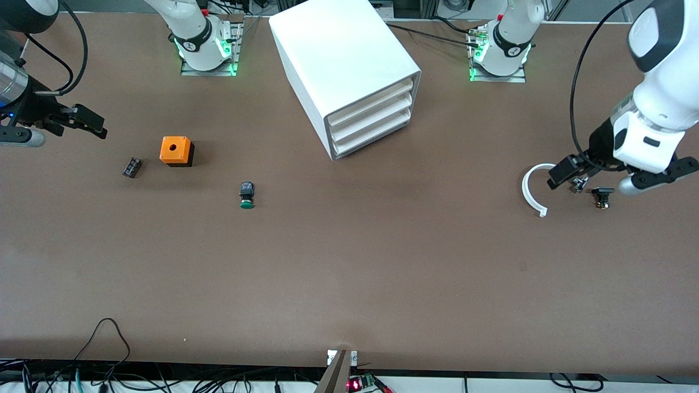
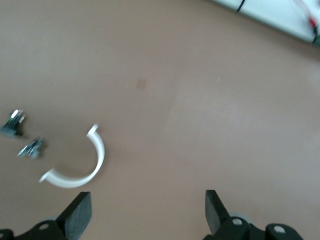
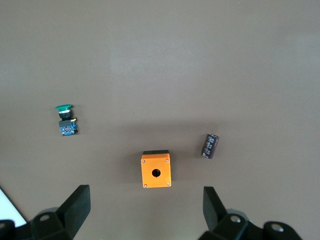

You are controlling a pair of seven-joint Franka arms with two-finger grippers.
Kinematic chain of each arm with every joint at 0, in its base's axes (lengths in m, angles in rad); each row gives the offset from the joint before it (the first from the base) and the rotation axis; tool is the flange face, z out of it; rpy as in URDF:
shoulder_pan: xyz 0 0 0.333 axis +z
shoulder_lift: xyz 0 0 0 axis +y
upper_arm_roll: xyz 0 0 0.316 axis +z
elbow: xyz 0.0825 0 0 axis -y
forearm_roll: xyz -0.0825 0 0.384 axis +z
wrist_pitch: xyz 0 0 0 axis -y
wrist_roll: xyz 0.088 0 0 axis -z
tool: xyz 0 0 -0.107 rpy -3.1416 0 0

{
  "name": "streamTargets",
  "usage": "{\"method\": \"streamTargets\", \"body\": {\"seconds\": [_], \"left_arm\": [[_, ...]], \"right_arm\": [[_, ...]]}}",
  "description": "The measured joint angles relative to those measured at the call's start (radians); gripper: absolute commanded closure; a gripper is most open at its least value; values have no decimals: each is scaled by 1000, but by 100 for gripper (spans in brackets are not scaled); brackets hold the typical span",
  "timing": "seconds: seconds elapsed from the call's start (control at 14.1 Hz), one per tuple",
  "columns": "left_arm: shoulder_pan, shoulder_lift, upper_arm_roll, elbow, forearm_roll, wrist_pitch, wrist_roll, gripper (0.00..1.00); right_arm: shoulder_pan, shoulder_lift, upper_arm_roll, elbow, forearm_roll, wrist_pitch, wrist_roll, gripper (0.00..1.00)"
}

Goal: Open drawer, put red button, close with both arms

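The white cabinet (image 1: pixel 338 60) stands at the middle of the table near the arms' bases. Its three stacked drawers (image 1: pixel 371 117) are all shut. I see no red cap in any view. My left gripper (image 1: pixel 622 173) hangs open and empty at the left arm's end, over two small dark parts (image 1: pixel 602 195); it also shows open in the left wrist view (image 2: pixel 146 215). My right gripper (image 1: pixel 52 126) is open and empty at the right arm's end, beside the orange box (image 1: pixel 176 150); it also shows open in the right wrist view (image 3: pixel 146 207).
A white C-shaped ring (image 1: pixel 532 191) lies beside the left gripper and shows in the left wrist view (image 2: pixel 101 155). A green-capped button (image 1: pixel 247 195) and a dark cylinder (image 1: pixel 132 167) lie near the orange box (image 3: pixel 156 170). Cables run along the table's front edge.
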Motion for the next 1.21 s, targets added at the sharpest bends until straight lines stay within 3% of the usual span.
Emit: {"method": "streamTargets", "body": {"seconds": [0.14,0.43,0.85,1.21], "left_arm": [[-4,-22,7,51,-3,-86,10,0],[-25,-27,7,67,73,-107,42,0],[-24,-26,102,78,80,-108,531,0],[-28,-27,114,82,80,-121,628,0]], "right_arm": [[0,0,0,0,0,-2,0,0],[1,3,1,1,0,-13,0,0],[1,2,2,35,0,-21,-6,0],[1,11,1,35,0,-21,-14,0]]}}
